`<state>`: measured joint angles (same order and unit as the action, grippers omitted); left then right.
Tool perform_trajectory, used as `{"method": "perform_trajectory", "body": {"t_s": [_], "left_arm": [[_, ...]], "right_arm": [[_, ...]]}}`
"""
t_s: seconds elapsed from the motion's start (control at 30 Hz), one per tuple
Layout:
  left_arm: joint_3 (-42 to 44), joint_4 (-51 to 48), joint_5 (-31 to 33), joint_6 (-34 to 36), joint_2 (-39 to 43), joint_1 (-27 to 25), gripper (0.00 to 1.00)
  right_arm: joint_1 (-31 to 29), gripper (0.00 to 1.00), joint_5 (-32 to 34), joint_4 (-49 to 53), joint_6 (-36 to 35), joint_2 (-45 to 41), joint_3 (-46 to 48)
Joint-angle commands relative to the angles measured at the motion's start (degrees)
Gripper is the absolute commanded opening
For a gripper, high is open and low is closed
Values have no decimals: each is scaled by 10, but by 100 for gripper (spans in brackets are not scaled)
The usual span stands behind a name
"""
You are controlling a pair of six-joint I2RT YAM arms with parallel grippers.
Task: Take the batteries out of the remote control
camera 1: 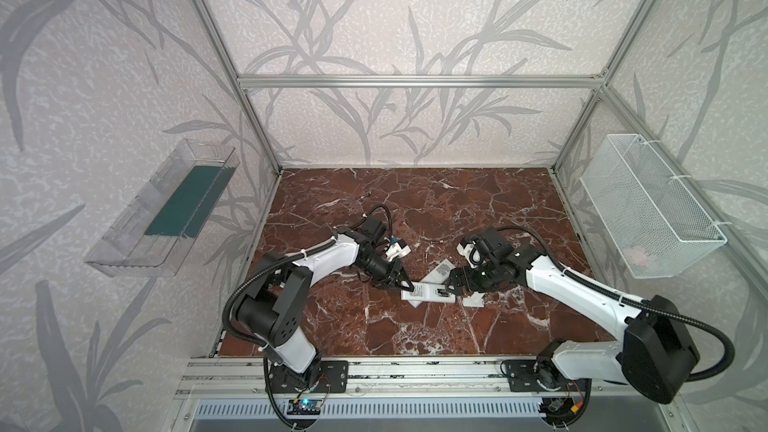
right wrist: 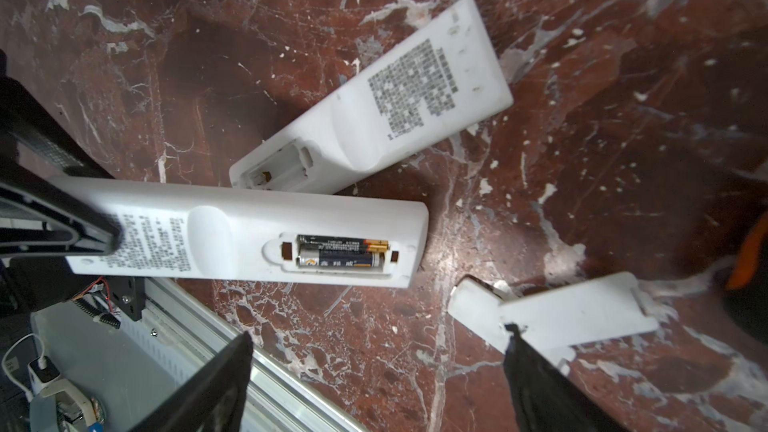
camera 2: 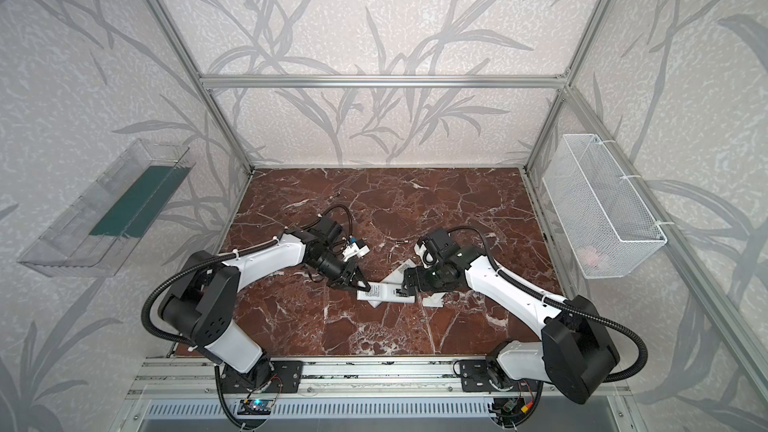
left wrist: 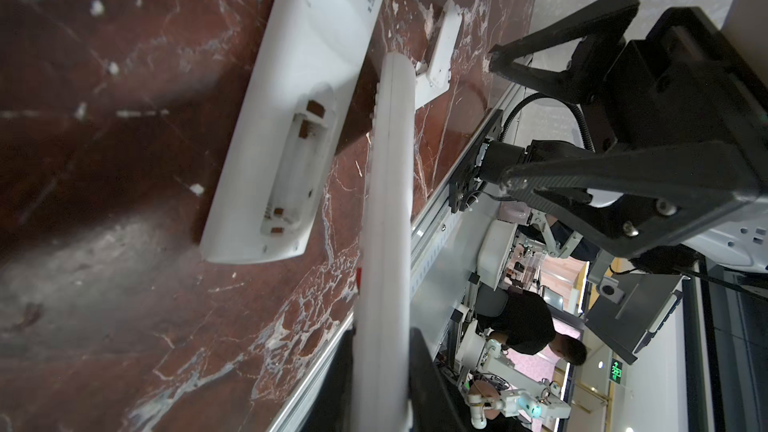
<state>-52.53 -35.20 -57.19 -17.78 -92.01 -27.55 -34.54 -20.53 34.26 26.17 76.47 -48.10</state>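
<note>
My left gripper [camera 1: 405,283] is shut on the label end of a white remote control [right wrist: 249,238], which is held back-up above the marble; its fingers [right wrist: 62,222] clamp the front and back faces. The bay at the other end is uncovered and holds two dark batteries [right wrist: 340,253] side by side. My right gripper [right wrist: 378,334] stands open just above that bay end, with nothing between its fingers. In the left wrist view the held remote [left wrist: 388,201] runs edge-on away from the left gripper [left wrist: 382,367]. Two more loose batteries [camera 1: 436,241] [camera 1: 365,196] lie farther back.
A second white remote [right wrist: 374,118] with an empty bay lies crossed under the held one. Two flat white covers [right wrist: 582,317] lie beside my right fingers, with an orange-handled screwdriver [right wrist: 748,259] past them. A wire basket [camera 1: 648,205] hangs on the right wall, a clear tray [camera 1: 166,209] on the left.
</note>
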Motion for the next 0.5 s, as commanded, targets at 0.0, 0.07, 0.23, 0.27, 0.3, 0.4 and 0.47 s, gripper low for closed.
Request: {"method": "perform_trajectory", "body": {"t_s": [0.0,0.07,0.23,0.27,0.3,0.4,0.47], "left_arm": [[42,9,80,-63,19,-12,0],[56,24,85,-80,26,-19,0],[100,77,110,-136,31,-44,3],[110,89,114,-146,31,-47,6],[120,101,118,-154,32,-47,6],[142,123,123,-168,33,-47,6],[149,129,126,-170,34,-47,6]], "right_arm": [[2,93,-70,-46,5,31,-18],[2,93,-95,-69,15,55,-23],[2,93,-121,-115,28,95,-26],[2,93,-125,-123,30,103,-26],[2,93,-131,-132,33,111,-25],[2,93,-163,-168,50,134,-20],[1,93,-185,-184,60,148,-18]]}}
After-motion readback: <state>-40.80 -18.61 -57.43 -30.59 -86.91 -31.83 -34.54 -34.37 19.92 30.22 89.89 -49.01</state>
